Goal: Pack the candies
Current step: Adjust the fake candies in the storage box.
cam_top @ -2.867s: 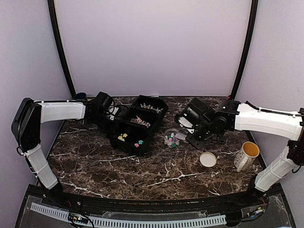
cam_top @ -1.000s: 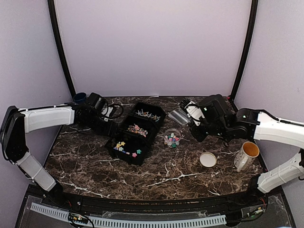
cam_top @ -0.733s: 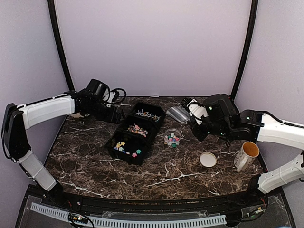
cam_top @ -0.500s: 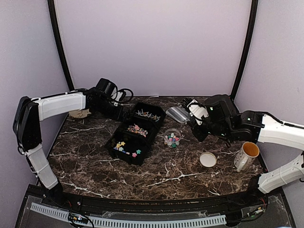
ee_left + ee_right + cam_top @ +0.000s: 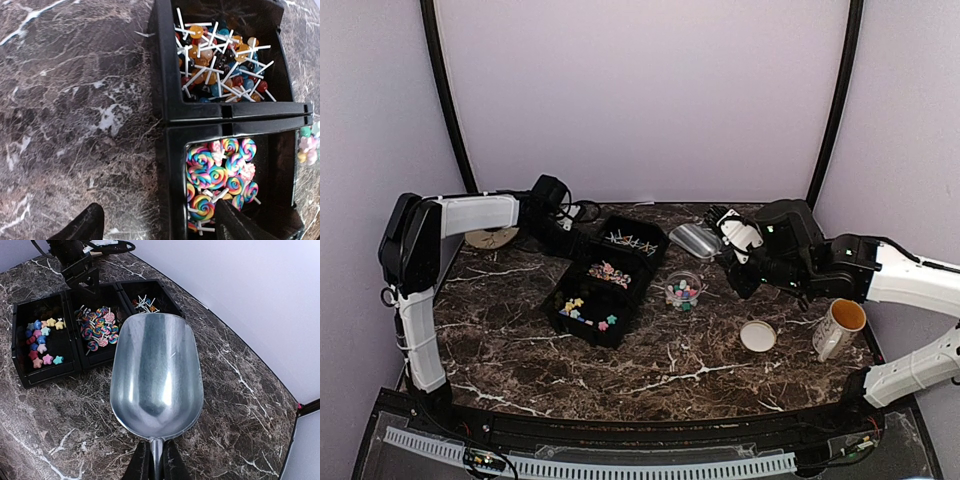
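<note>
A black three-part tray (image 5: pixel 633 303) lies left of centre, holding candies: star sweets (image 5: pixel 586 308) in front, swirl lollipops (image 5: pixel 608 270) in the middle, small ball lollipops (image 5: pixel 630 238) at the back. More candies fill a small clear jar (image 5: pixel 682 291). My left gripper (image 5: pixel 566 222) hovers open at the tray's back left; its fingers (image 5: pixel 85 226) straddle the tray wall (image 5: pixel 172 115) beside the swirl lollipops (image 5: pixel 220 170). My right gripper (image 5: pixel 156 460) is shut on the handle of an empty metal scoop (image 5: pixel 155 375), held above the table behind the jar.
A round tan lid (image 5: pixel 757 336) and a white mug (image 5: pixel 840 328) sit front right. A tan disc (image 5: pixel 490 238) lies at the far left under the left arm. The side walls stand close on both sides.
My left gripper has let go of the tray's left side, opened, and moved a little toward the back. The right arm with the scoop has risen.
</note>
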`<state>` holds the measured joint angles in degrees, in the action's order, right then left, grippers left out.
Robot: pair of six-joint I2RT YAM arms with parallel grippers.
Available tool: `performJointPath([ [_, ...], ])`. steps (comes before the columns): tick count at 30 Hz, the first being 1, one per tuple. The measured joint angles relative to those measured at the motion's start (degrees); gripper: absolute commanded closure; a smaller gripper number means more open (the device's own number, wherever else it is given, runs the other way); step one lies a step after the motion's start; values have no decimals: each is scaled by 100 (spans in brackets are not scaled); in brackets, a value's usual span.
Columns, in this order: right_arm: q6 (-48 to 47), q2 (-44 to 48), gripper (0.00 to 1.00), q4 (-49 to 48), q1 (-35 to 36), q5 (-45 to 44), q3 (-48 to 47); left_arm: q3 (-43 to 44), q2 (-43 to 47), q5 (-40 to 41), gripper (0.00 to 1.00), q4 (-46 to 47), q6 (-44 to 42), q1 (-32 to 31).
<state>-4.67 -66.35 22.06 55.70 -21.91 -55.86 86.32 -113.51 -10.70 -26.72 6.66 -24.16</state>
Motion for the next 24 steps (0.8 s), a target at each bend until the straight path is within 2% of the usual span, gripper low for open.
performJointPath([
  [4,0,13,100,-20,0,72,2,92,-243,4,34,-22,-17,-17],
  [8,0,15,100,-22,0,120,7,92,-306,68,47,-96,-26,-28],
  [13,0,15,100,-22,0,138,7,216,-306,142,58,-192,-42,-28],
  [16,-2,15,100,-22,0,144,7,280,-306,149,59,-229,-46,-28],
  [24,-2,-13,100,-15,0,164,7,280,-310,79,57,-304,-50,-48],
])
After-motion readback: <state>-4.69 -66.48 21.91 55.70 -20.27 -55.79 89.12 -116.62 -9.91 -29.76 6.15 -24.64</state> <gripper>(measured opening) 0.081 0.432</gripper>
